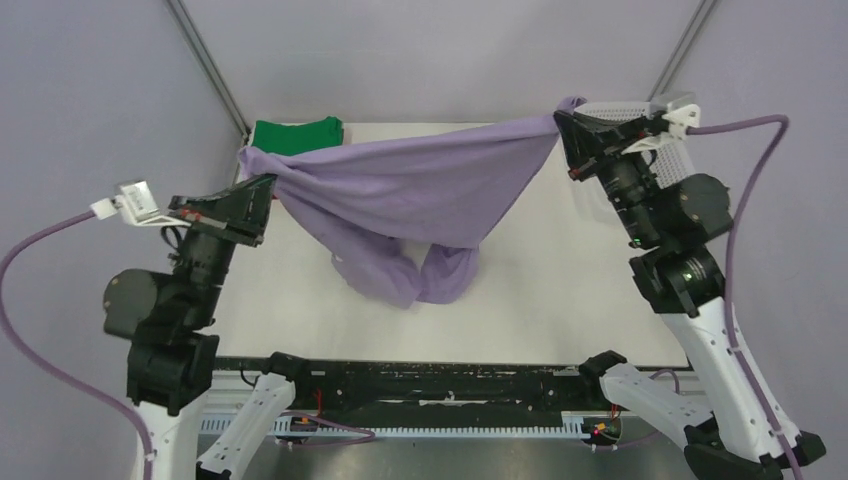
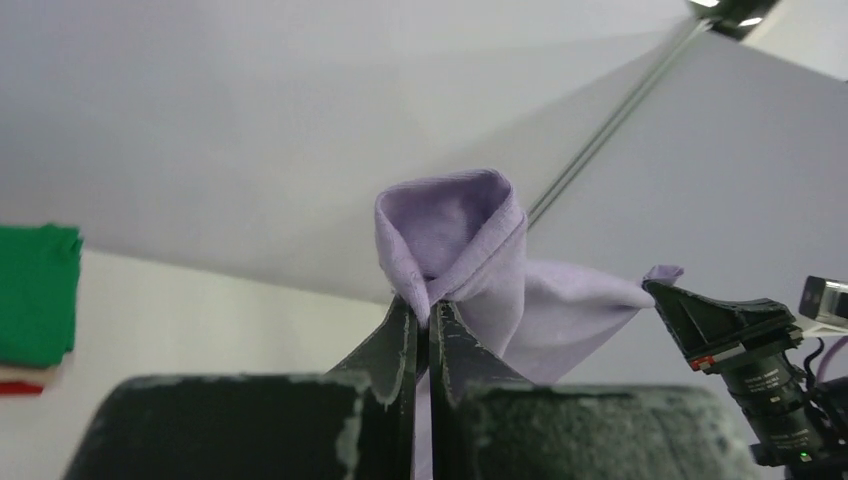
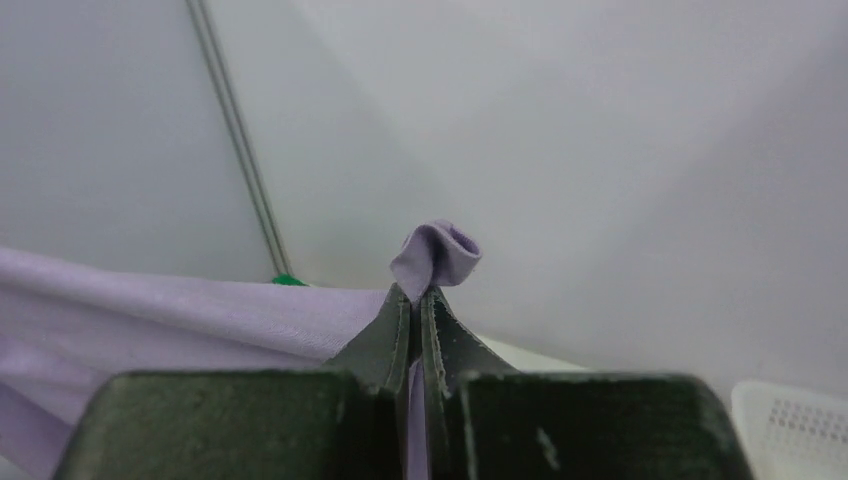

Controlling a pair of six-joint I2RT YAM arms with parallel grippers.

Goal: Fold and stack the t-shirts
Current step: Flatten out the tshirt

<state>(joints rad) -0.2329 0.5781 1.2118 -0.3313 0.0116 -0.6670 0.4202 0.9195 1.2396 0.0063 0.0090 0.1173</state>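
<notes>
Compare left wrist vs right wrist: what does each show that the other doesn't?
Left wrist only: the folded stack, green on top with tan and red edges below, and the right gripper pinching the far end of the purple shirt.
Right wrist only: a corner of the white basket. Of the stack it catches just a green speck.
Both: the camera's own gripper shut on a bunched pinch of purple shirt, with cloth poking up past the fingertips. The left gripper holds its end the same way as the right.
</notes>
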